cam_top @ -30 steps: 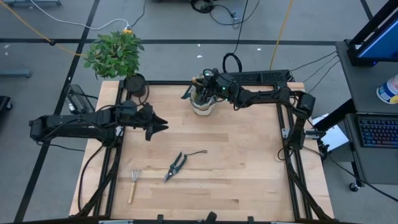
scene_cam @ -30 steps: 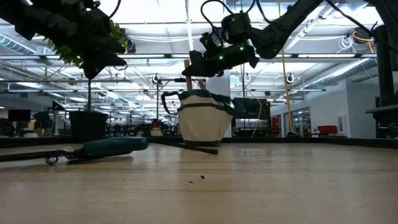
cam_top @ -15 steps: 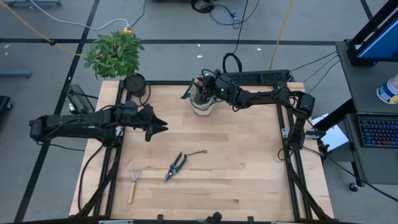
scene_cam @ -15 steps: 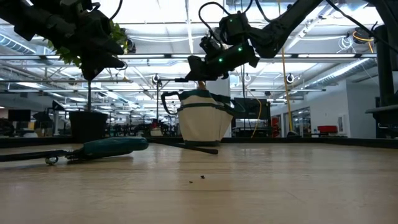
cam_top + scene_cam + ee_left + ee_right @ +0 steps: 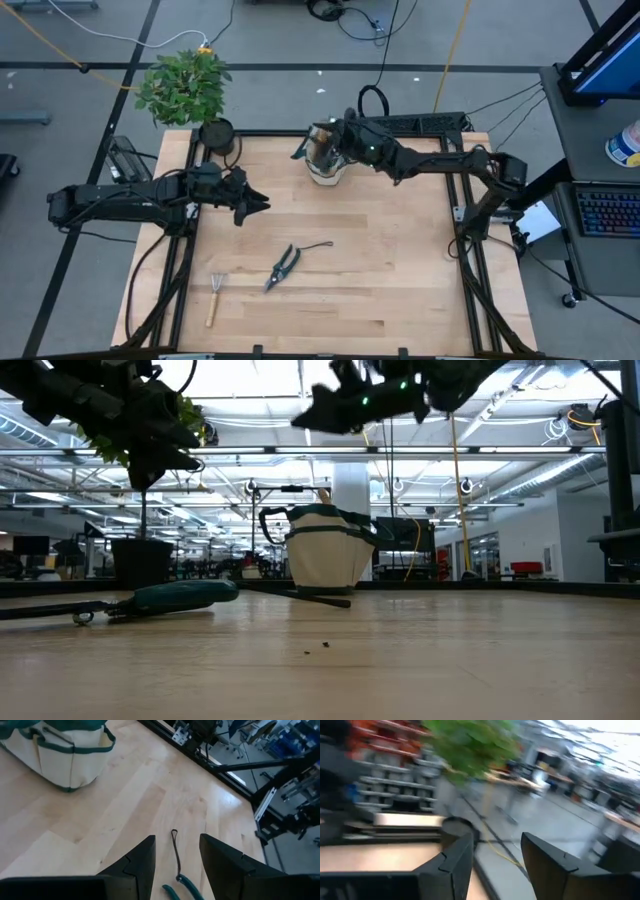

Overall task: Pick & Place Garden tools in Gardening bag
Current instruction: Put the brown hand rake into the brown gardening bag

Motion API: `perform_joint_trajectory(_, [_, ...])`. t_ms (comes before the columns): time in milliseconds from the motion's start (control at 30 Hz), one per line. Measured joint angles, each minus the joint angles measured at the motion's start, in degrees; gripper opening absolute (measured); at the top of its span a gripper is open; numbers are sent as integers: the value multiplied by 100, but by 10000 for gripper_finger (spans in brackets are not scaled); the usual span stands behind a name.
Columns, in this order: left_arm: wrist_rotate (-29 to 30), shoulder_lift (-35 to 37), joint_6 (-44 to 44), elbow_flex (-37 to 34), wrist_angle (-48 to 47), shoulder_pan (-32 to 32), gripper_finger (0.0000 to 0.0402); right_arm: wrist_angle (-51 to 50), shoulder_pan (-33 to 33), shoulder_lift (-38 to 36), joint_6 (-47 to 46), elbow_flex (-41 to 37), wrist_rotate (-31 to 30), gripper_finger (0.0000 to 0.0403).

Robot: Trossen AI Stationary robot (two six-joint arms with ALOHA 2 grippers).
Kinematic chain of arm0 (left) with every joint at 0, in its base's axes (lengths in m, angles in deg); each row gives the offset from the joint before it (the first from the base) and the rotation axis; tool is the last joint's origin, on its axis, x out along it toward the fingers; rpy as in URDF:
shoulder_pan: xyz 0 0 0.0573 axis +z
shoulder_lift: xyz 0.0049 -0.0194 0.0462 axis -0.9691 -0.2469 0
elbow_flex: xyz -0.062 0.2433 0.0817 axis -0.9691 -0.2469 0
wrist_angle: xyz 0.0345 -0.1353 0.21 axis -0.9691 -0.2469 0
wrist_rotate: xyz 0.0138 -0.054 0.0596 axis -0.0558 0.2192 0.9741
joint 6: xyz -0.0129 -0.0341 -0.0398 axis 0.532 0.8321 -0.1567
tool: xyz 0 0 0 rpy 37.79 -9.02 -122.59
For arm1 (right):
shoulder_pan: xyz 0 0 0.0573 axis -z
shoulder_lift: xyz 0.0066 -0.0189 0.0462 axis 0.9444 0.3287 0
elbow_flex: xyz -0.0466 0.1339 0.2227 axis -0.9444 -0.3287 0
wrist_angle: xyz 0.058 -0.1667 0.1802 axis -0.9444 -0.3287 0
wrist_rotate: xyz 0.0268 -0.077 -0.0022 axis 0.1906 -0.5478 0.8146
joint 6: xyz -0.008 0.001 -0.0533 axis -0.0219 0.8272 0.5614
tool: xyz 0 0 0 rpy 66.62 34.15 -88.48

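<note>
Beige canvas, the gardening bag point(image 5: 327, 163) stands upright at the table's far edge, a wooden handle poking from it. The right gripper point(image 5: 334, 137) hangs over it, fingers parted and empty. Pruning shears point(image 5: 284, 265) and a small rake point(image 5: 215, 295) lie on the near boards. The left gripper point(image 5: 258, 203) waits open and empty above the table's left side.

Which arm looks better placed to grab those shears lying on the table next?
Probably the left. Its open left gripper hovers near the pruning shears, while the open right gripper is above the gardening bag, farther away.
</note>
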Motion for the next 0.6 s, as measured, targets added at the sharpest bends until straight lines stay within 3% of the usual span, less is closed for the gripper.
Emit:
perform_joint_trajectory(233, [3, 0, -735, 0, -400, -4, 159, -1024, -614, -437, 368, 0, 853, 146])
perform_joint_trajectory(433, [1, 0, -399, 0, -739, -73, 159, -1724, -1078, -508, 413, 0, 870, 145])
perform_joint_trajectory(600, [2, 0, -74, 0, -744, -368, 159, -1729, -1362, -508, 397, 0, 854, 144])
